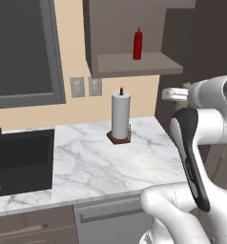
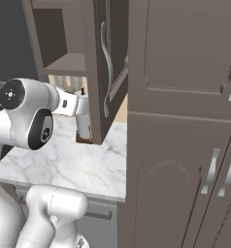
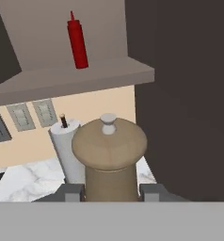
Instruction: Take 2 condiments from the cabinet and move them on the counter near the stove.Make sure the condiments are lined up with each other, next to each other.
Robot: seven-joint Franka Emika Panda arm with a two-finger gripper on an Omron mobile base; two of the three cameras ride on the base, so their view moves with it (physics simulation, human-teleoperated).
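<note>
Between the claw [image 3: 111, 190] tips sits the tan shaker [image 3: 110, 155], pinched at its lower body, both dark tips pressed to its sides in the hand view; claw is closed on it, not spread. Shaker is upright, domed wide head with a small pale knob on top, narrower trunk below where the grip is. Looks like rigid wood, light, no give, fairly smooth, so could twist or slip if tilted; low grip on the straight trunk under the flared head seems the right hold, head acts as a stop. Held in air above the desk [image 1: 101, 162], near the dark cabinet side. Just behind it the white towel roll [image 1: 120, 116] stands on its wooden base at the desk's back edge. Higher up, the red bottle [image 1: 138, 44] is upright on the cabinet [image 1: 134, 64] shelf, untouched; slim, probably soft plastic, light, tippy, best taken mid-body. Black sink [image 1: 22, 159] is set in the desk to the left. Judged: first condiment in hand, neither placed yet.
</note>
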